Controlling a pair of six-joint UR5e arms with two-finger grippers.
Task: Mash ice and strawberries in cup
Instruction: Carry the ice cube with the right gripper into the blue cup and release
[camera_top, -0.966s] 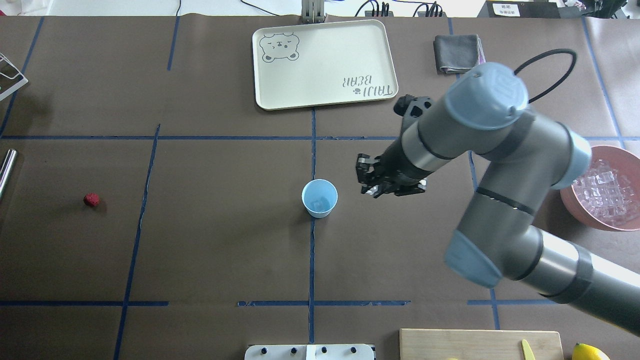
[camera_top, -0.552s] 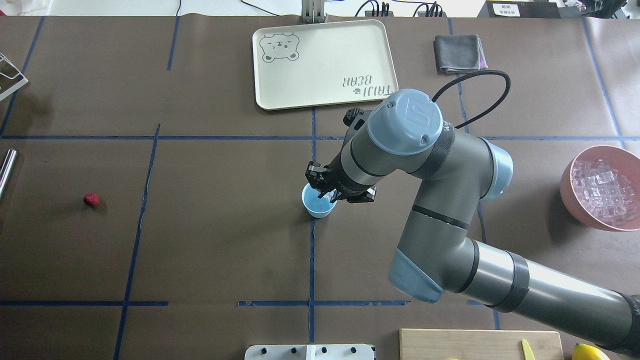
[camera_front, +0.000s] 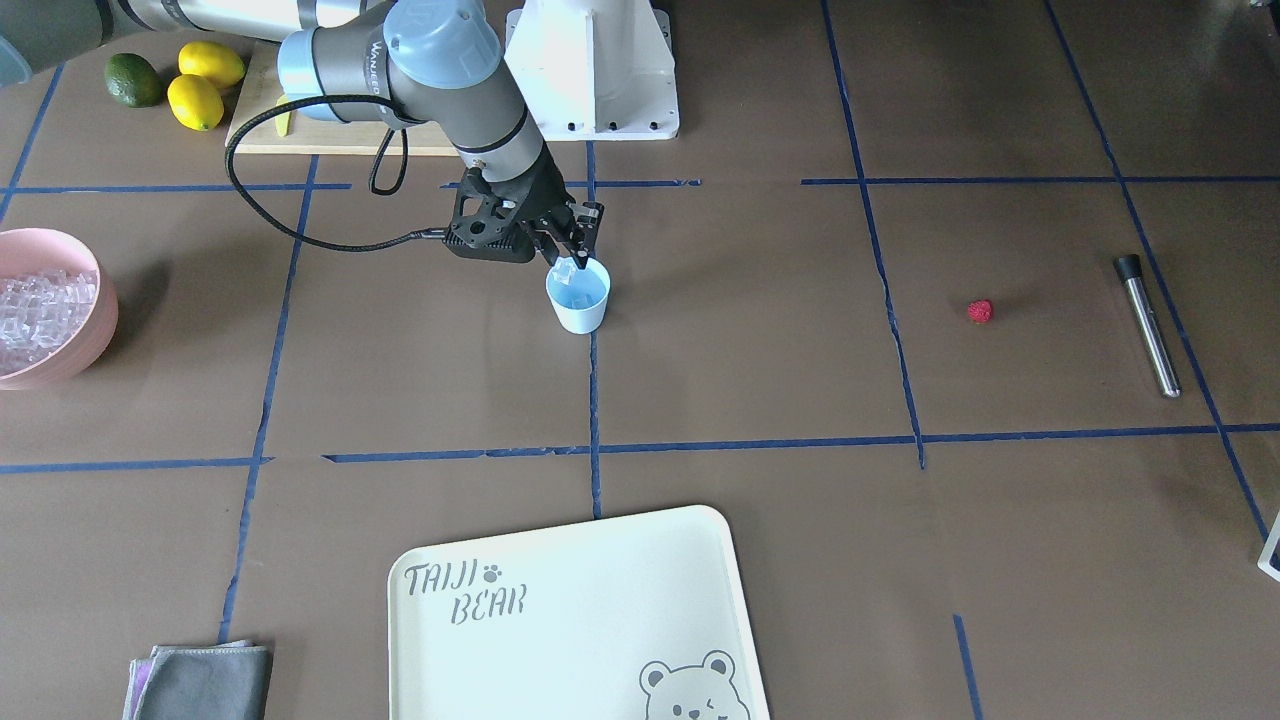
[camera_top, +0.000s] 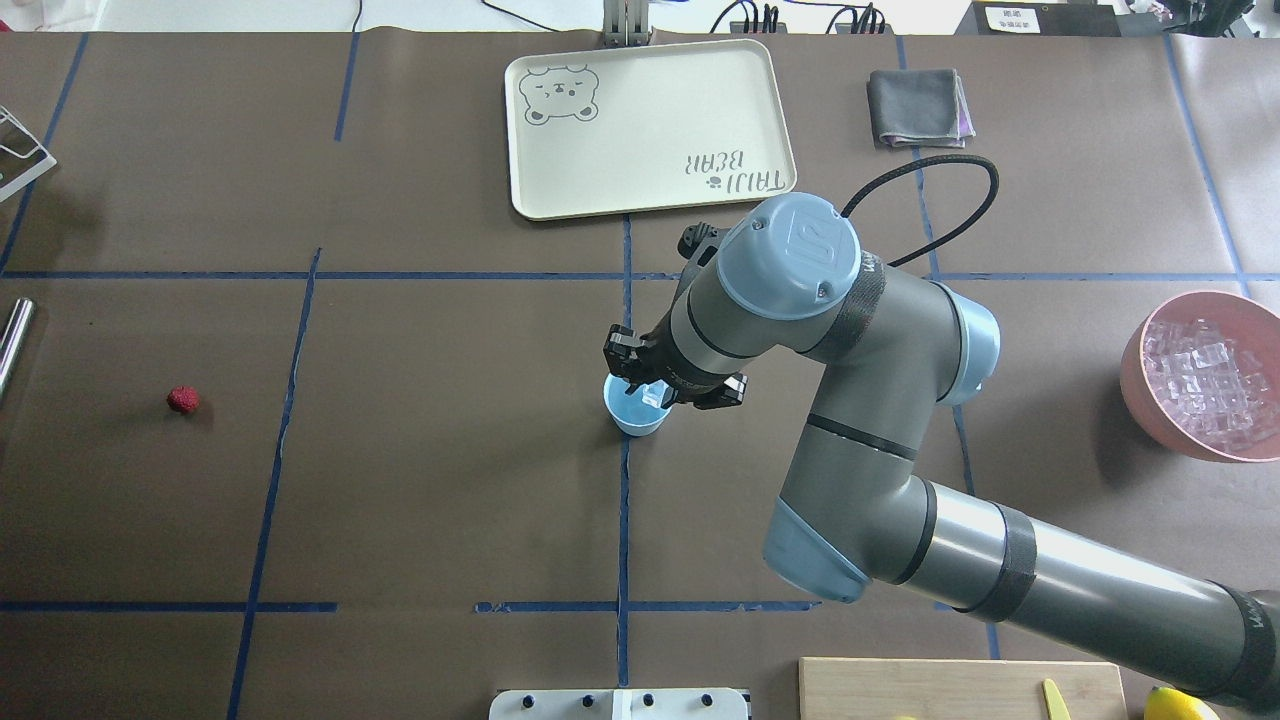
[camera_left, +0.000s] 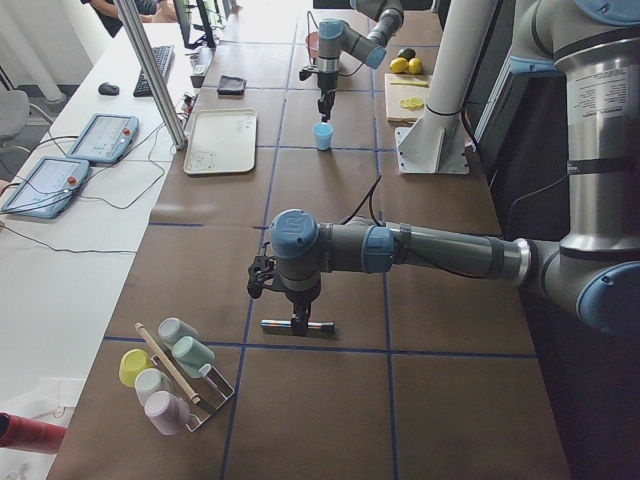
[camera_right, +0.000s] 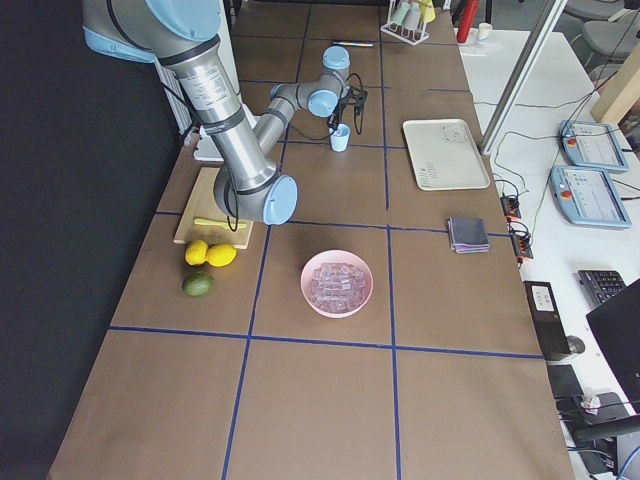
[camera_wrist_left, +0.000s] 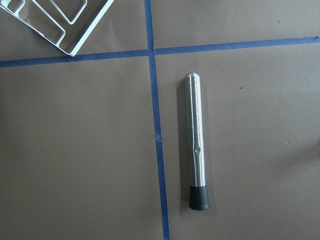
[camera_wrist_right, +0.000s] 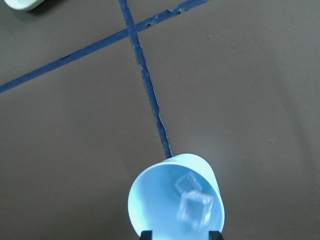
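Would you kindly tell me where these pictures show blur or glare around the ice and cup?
Right wrist view: the larger ice cube is smeared, the smaller ice cube sharper; the cup interior glows washed-out. Left wrist view: the muddler is crisp, with a bright streak.

Glassy ice; cup (smooth plastic)

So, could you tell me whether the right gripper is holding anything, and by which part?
Apparently nothing: the right gripper has its jaws wider than the blurred ice cube, which looks loose over the cup.
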